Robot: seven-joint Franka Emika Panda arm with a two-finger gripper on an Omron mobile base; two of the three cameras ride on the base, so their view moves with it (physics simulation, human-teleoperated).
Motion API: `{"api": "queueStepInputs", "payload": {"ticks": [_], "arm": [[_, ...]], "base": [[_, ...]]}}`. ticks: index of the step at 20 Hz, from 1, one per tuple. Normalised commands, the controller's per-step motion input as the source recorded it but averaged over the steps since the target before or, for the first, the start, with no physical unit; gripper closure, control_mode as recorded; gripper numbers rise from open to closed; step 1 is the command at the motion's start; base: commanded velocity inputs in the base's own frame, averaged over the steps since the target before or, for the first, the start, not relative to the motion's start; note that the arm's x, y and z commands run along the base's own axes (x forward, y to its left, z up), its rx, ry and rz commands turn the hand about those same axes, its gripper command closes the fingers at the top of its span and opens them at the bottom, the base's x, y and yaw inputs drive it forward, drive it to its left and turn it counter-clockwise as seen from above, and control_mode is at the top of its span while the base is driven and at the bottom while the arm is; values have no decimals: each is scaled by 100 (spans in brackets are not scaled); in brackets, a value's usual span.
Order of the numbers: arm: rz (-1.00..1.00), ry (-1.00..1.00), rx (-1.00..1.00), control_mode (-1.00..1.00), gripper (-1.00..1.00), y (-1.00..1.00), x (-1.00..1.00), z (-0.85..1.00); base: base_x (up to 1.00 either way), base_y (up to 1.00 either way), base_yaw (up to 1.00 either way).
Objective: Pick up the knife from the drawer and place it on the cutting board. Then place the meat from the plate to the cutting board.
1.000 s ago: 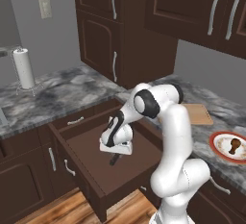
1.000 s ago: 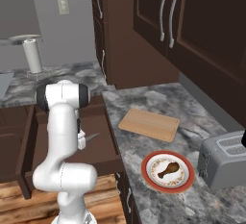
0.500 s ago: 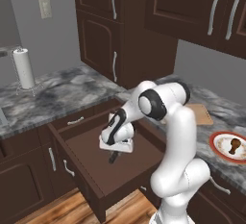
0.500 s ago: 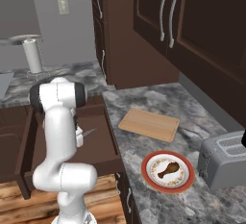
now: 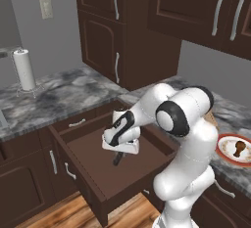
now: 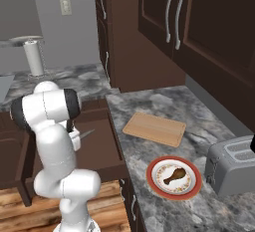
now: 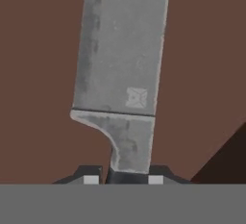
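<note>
The hand [image 5: 119, 154] already holds the knife [image 7: 120, 79] and is moving it low inside the open drawer [image 5: 93, 144], so carrying it on to the cutting board [image 6: 155, 129] seems next.

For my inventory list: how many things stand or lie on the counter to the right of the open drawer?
3: the cutting board nearest the drawer, the plate holding the meat, and the toaster beside it. Others may lie outside the view.
</note>
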Motion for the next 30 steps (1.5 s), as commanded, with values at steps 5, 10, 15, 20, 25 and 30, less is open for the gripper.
{"api": "queueStepInputs", "payload": {"ticks": [5, 10, 15, 20, 25, 30], "arm": [[-4, -7, 0, -100, 100, 0, -46, 62], [-4, -9, 0, -100, 100, -1, -44, 79], [-3, -9, 0, -100, 100, -5, -38, 77], [-3, -10, 0, -100, 100, -13, -31, 66], [-5, -7, 0, -100, 100, -33, -16, 58], [-5, -2, 0, -100, 100, -47, 0, 59]], "base": [[0, 0, 0], [0, 0, 0], [0, 0, 0], [0, 0, 0], [0, 0, 0], [0, 0, 0]]}}
